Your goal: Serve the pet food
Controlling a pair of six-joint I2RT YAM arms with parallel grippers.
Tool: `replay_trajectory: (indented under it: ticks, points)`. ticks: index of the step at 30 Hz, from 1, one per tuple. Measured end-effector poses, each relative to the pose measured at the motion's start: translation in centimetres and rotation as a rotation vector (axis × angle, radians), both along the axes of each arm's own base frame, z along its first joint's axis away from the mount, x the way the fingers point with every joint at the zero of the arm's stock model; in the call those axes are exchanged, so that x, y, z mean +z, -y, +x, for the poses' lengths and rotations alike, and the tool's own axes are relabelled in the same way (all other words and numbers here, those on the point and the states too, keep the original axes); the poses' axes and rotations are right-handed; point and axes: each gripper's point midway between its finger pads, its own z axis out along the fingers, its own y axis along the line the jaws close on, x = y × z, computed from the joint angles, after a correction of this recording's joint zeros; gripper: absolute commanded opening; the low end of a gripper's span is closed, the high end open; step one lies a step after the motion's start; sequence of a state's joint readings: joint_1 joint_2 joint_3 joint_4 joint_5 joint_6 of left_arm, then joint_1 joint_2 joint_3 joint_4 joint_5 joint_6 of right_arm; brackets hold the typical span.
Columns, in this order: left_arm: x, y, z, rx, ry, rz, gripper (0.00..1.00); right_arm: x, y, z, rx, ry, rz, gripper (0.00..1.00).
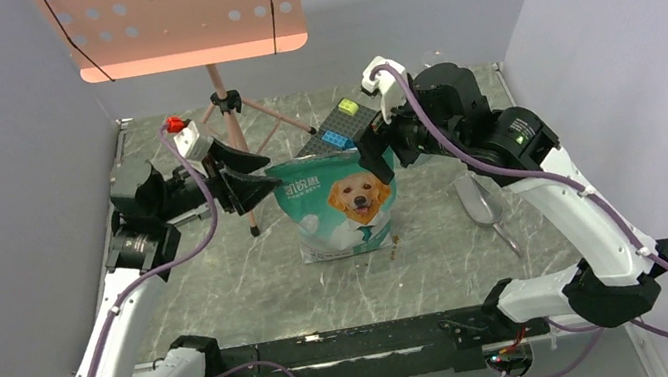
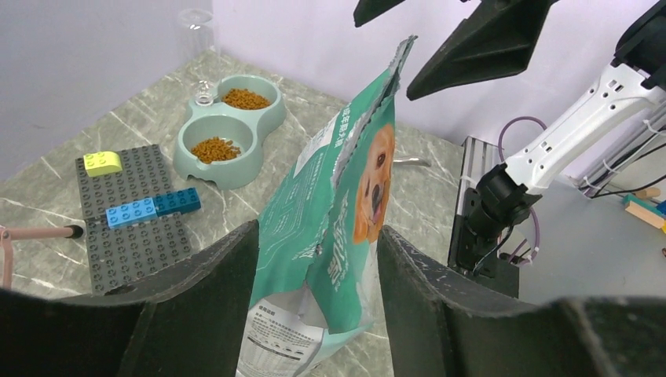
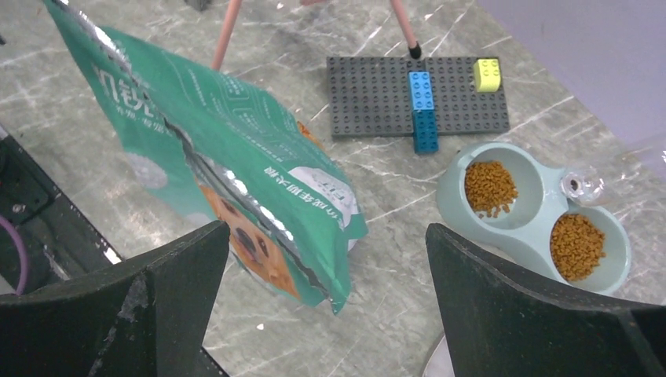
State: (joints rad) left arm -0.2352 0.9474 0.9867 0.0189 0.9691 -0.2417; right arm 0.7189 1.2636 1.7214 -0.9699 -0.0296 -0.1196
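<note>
Jaws of left gripper (image 2: pixel 318 232) are spread beside the upright teal-green foil bag (image 1: pixel 347 202), not clamped; right gripper (image 3: pixel 328 232) is parted wide, empty. Small brown kibble pellets (image 3: pixel 490 187) are heaped in both compartments of the pale blue-grey plastic double bowl (image 3: pixel 542 221). Serving is judged essentially complete.

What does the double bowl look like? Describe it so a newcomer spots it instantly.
On the marble table, find the dark grey brick baseplate past the teal bag. Right next to that baseplate sits the double bowl. It is pale blue-green, two round cups joined in one piece, each holding brown kibble, unlike the flat angular bricks alongside.
</note>
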Motion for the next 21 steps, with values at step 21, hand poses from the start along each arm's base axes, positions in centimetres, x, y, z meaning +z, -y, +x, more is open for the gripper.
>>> replay_trajectory:
  ticks: [21]
  points:
    - [18.6,-11.3,-4.0,0.73,0.162,-0.294,0.89,16.4,17.9,-3.6,-0.857,0.382,0.65,1.0]
